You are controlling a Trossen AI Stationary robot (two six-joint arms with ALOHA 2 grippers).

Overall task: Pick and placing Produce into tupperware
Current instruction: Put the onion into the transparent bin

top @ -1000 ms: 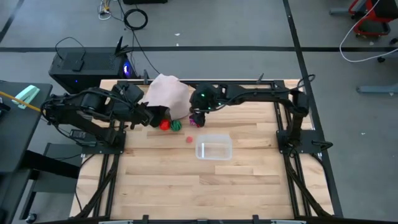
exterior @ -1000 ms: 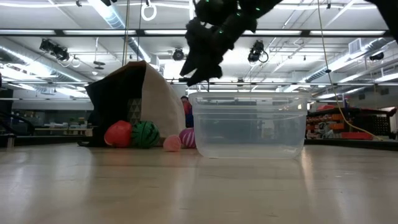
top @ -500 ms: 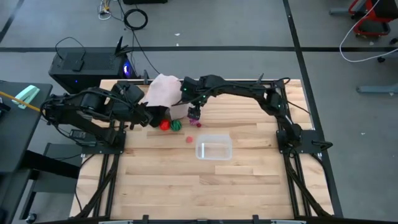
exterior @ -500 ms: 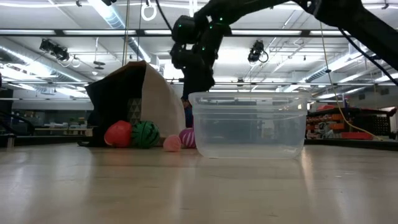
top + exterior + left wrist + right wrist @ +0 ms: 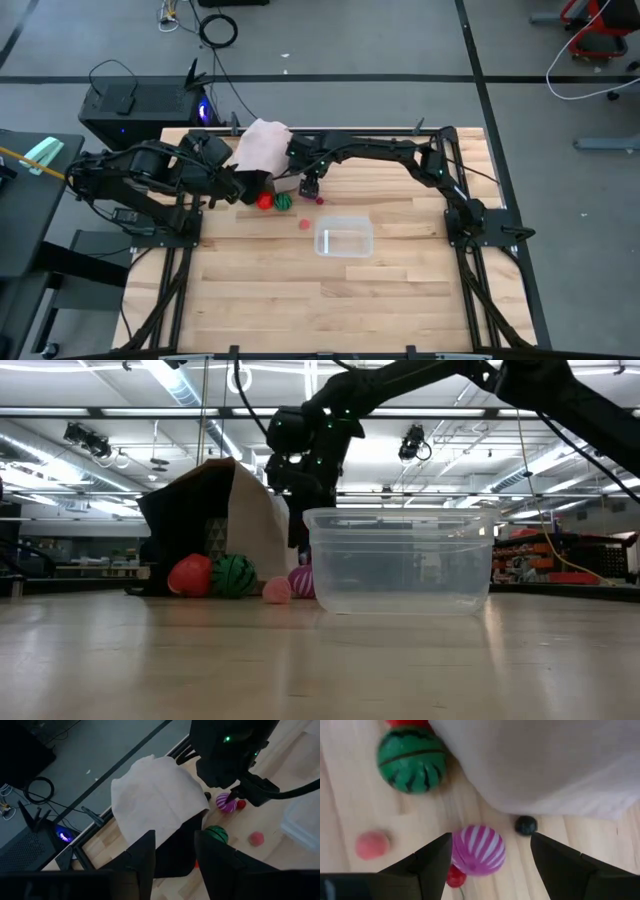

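The right gripper (image 5: 485, 857) hangs with fingers spread wide and empty, straddling the magenta-and-white striped ball (image 5: 478, 850) beside the pale bag (image 5: 262, 145) near the table's (image 5: 400, 300) far edge; the whole near half of the plank top lies bare. The left gripper (image 5: 175, 852) hovers high above the bag, its part-closed fingers empty. The clear, smooth, round-cornered tub (image 5: 344, 240) stands empty at mid-table, only just apart from the produce: red piece (image 5: 264, 201) and striped green melon (image 5: 284, 201) at the bag mouth, pink ball (image 5: 304, 225) nearest the tub, a small dark red piece (image 5: 454, 876) touching the striped ball, and a tiny dark ball (image 5: 526, 825) at the bag's edge.
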